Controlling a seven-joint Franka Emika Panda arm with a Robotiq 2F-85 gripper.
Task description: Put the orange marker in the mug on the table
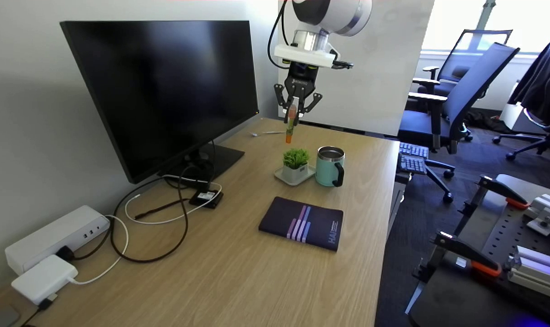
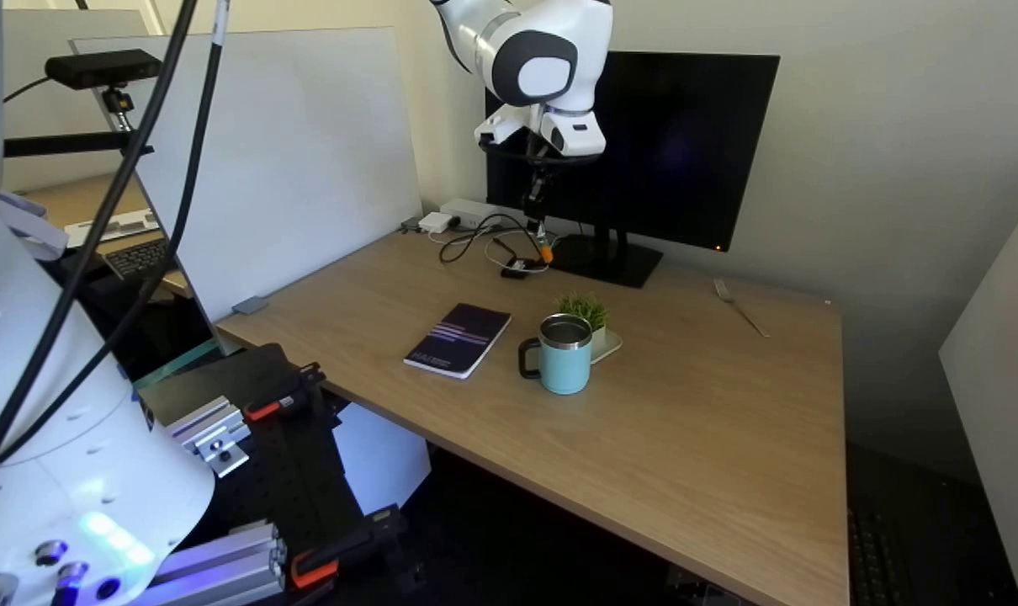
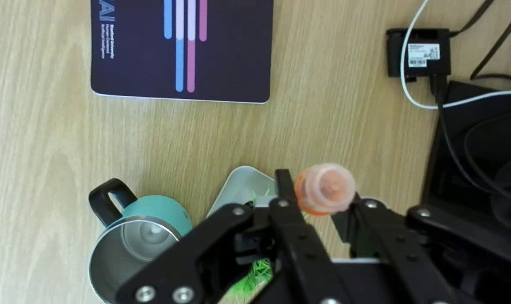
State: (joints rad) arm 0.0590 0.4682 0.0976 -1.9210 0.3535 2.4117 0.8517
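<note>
Orange marker [image 1: 289, 131] hangs pinched between fingers [image 3: 284, 185], the gripper [image 3: 321, 196] partly hiding the mug [image 3: 133, 249] in wrist view.

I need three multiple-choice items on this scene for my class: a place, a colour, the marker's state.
1. What stands right next to the mug?
A) the fork
B) the potted plant
C) the monitor

2. What colour is the mug's body?
A) teal
B) red
C) yellow

3. The orange marker is:
A) in the mug
B) lying on the notebook
C) held in the gripper

1 B: both exterior views show them side by side.
2 A: all three views show it.
3 C: an exterior view shows it clamped, in mid-air.
</note>
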